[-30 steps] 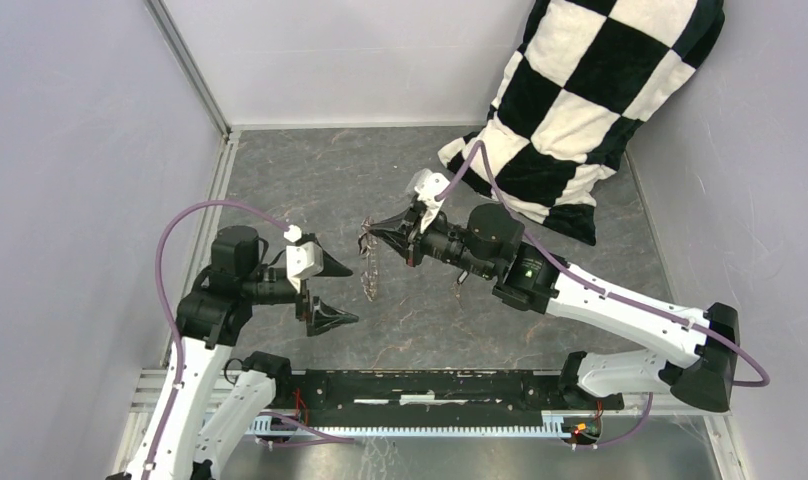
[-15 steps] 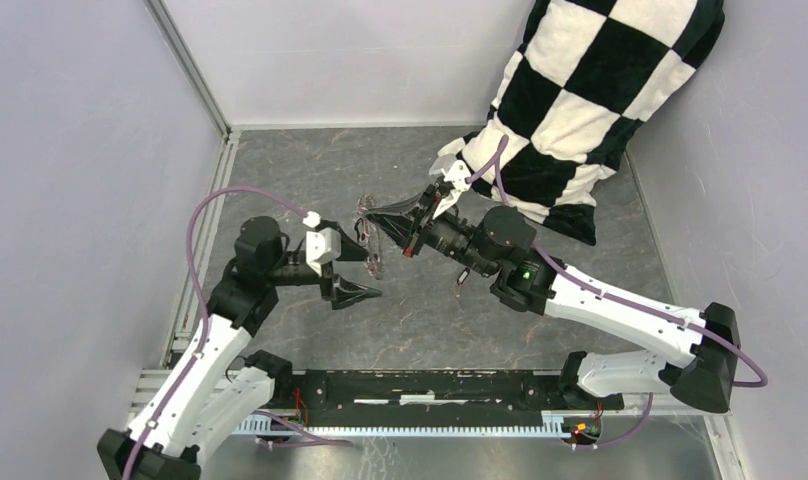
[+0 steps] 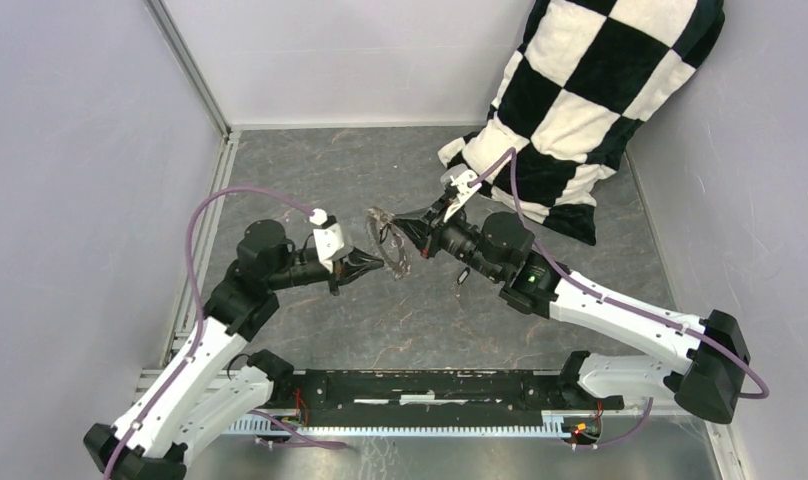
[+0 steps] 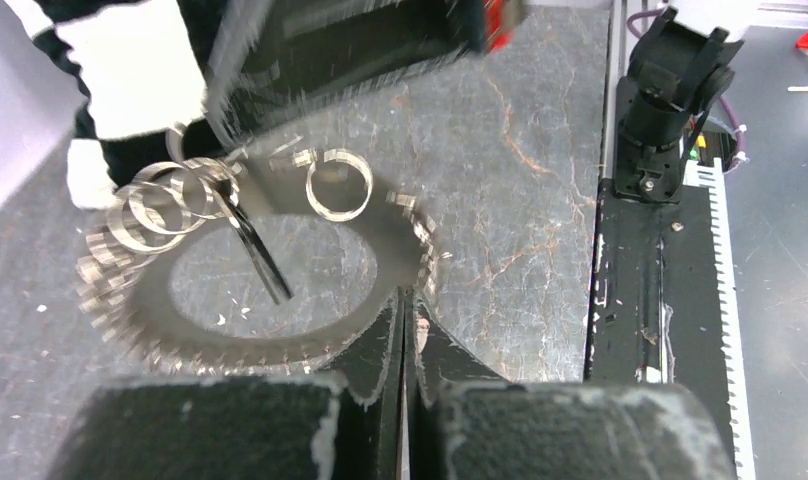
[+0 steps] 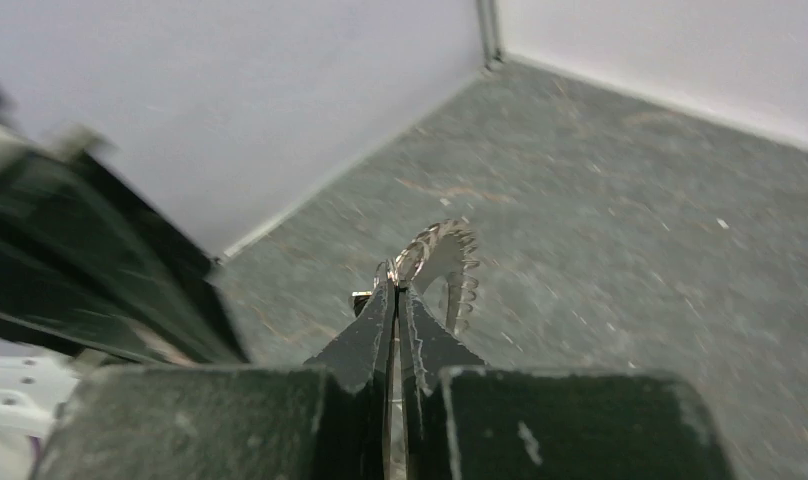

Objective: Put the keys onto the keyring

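The keyring (image 3: 392,245), a toothed wreath of small metal keys, hangs above the table between both arms. My left gripper (image 3: 378,265) is shut just beside its near edge. In the left wrist view the fingertips (image 4: 405,300) are in front of the keyring's (image 4: 230,345) rim, and a thin black bar (image 4: 260,255) crosses its hollow. My right gripper (image 3: 400,222) is shut on the far edge. The right wrist view shows that gripper (image 5: 395,288) closed on the keyring (image 5: 448,255). A tiny dark piece (image 3: 461,277) lies under the right arm, too small to say whether it is one of the keys.
A black-and-white checkered pillow (image 3: 580,100) leans in the back right corner. A black rail (image 3: 430,385) runs along the near edge between the arm bases. Grey walls close the left, back and right sides.
My left gripper has swung right to the keyring and shut just beside its edge. The right gripper has carried the ring slightly right and turned it.
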`<state>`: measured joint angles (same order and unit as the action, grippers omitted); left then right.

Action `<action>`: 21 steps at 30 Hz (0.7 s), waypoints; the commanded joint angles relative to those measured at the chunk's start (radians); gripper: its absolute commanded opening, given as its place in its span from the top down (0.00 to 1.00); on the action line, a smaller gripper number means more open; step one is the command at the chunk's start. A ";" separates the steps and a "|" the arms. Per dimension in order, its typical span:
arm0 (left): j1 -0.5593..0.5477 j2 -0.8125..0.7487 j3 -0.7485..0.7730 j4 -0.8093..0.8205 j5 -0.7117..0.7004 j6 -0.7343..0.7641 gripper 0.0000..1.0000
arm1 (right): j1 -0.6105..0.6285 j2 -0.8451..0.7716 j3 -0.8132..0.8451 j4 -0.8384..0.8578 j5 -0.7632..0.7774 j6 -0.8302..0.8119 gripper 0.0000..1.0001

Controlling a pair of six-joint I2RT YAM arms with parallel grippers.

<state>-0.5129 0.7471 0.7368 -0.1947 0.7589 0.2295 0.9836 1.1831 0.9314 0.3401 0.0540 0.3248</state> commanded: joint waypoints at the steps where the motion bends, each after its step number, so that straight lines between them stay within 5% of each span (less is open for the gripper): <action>1: -0.003 -0.058 0.097 -0.174 0.044 0.101 0.98 | -0.059 -0.075 -0.075 0.027 0.005 0.011 0.95; 6: -0.003 -0.060 0.085 -0.250 0.121 0.172 0.98 | -0.087 -0.088 -0.102 0.063 -0.052 0.054 1.00; 12: -0.003 -0.022 -0.031 -0.153 0.072 0.296 0.21 | -0.091 -0.054 -0.078 0.138 -0.098 0.145 1.00; 15: -0.003 -0.012 -0.130 0.076 -0.004 0.155 0.05 | -0.090 -0.026 -0.046 0.180 -0.113 0.185 1.00; 17: -0.003 -0.007 -0.173 0.249 -0.119 0.035 0.00 | -0.090 -0.013 -0.024 0.198 -0.125 0.201 1.00; 21: -0.003 0.017 -0.170 0.347 -0.332 -0.030 0.00 | -0.089 0.001 0.004 0.225 -0.159 0.220 1.00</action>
<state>-0.5129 0.7601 0.5488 -0.1101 0.6575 0.3237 0.8948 1.1828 0.8547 0.4290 -0.0566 0.4973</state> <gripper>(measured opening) 0.995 0.008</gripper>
